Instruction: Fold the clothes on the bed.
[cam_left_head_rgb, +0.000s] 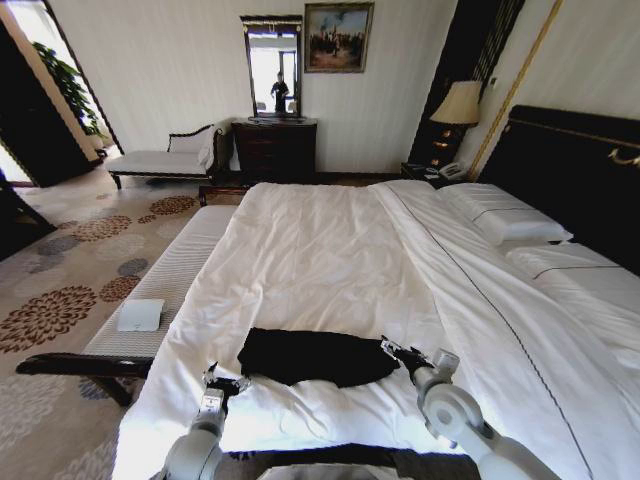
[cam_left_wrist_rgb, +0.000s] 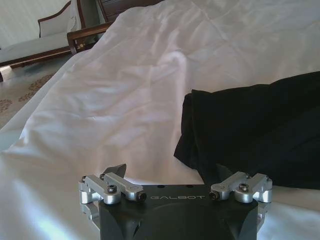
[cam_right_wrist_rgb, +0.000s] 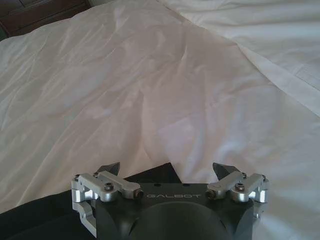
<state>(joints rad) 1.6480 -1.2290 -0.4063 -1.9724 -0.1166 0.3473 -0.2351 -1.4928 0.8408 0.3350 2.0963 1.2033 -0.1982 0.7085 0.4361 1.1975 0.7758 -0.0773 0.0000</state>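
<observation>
Near the side edge of the bed, the black T-shirt lies bunched between the left gripper and right gripper, both spread apart; closing low risks pinching the white sheet too.

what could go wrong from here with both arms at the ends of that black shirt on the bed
1. The left end effector sits open beside the black T-shirt, not on it, so closing may pinch the white sheet instead.
2. The right end effector, open over the opposite corner, might catch a single layer and undo the fold.
</observation>
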